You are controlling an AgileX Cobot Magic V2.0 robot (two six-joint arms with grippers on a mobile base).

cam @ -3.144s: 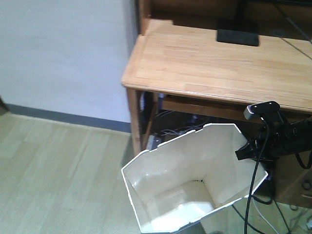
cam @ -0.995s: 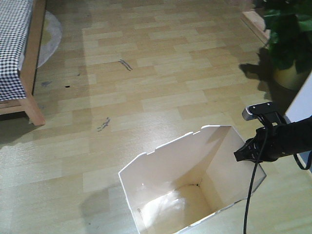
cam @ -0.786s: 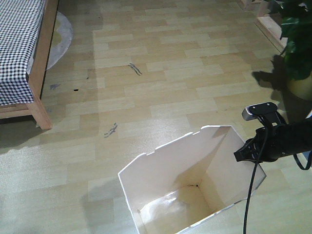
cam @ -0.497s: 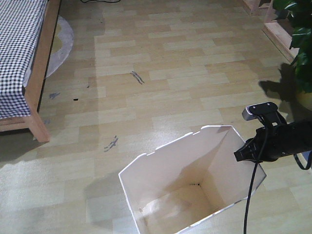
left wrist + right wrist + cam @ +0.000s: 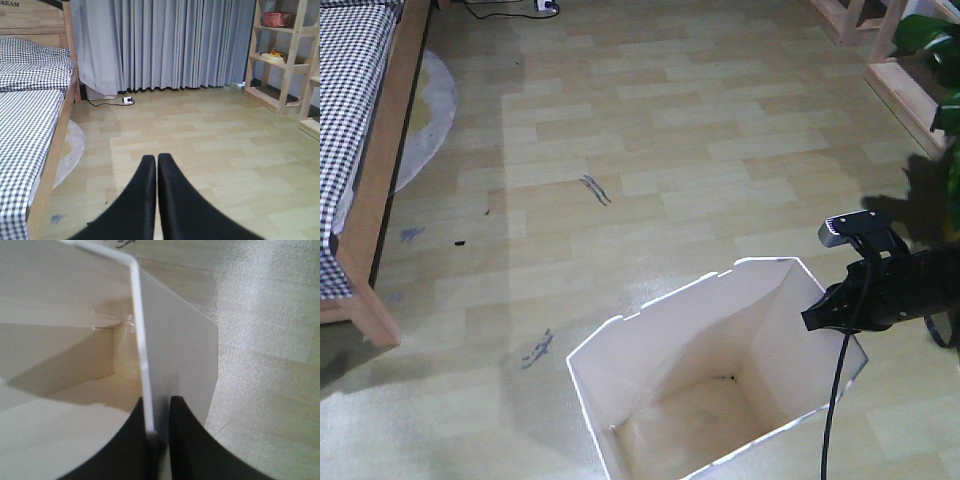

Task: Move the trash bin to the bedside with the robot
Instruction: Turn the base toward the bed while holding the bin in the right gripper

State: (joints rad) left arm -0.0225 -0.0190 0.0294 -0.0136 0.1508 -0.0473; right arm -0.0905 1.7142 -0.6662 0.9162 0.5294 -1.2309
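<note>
The white faceted trash bin (image 5: 720, 380) is held above the wooden floor at the bottom centre, its cream inside bare. My right gripper (image 5: 812, 318) is shut on the bin's right rim; the right wrist view has the thin white wall (image 5: 145, 365) pinched between the two black fingers (image 5: 187, 440), one inside and one outside. The bed (image 5: 365, 180), light wood with black-and-white checked bedding, lies at the far left, well away from the bin. In the left wrist view my left gripper (image 5: 157, 160) is shut with nothing in it, above the floor, with the bed (image 5: 30, 125) at its left.
A round grey rug (image 5: 425, 115) lies beside the bed. Wooden shelving (image 5: 895, 60) and a green plant (image 5: 940, 50) stand at the upper right. Grey curtains (image 5: 165, 45) cover the far wall, with a power strip (image 5: 127, 100) on the floor below them. Black cables (image 5: 835, 410) hang from my right arm.
The view has swung from the desk to the open floor. In the last second the bed has slid further left and down in view, while the bin stays gripped by my right gripper.
</note>
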